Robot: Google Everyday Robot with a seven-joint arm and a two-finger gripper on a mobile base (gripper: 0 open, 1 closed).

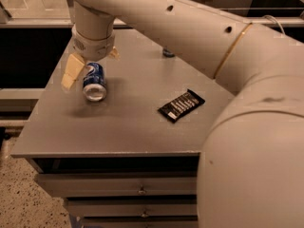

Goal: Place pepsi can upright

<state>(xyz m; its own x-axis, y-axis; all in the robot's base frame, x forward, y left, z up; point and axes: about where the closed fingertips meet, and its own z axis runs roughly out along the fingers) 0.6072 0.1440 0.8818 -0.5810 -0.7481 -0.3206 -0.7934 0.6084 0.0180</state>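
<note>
I observe the hand (91, 68) open over the surface's (142, 132) left side, fingers (71, 73) straddling the pepsi can (94, 81), which lies on its side.

You see a flat grey table (142, 132). The pepsi can (94, 80) on it is deep blue, with a round white-and-red logo and a silver end facing you. The claw (91, 69) hangs just over the can, its spread fingers (70, 74) pale tan under a cream-white wrist. The arm (190, 27) is the same cream-white, dotted with small dark holes and ringed by one thin gold band. The snack bar (181, 105) is black with pale striped lettering. The floor (21, 196) is beige, speckled dark.
</note>
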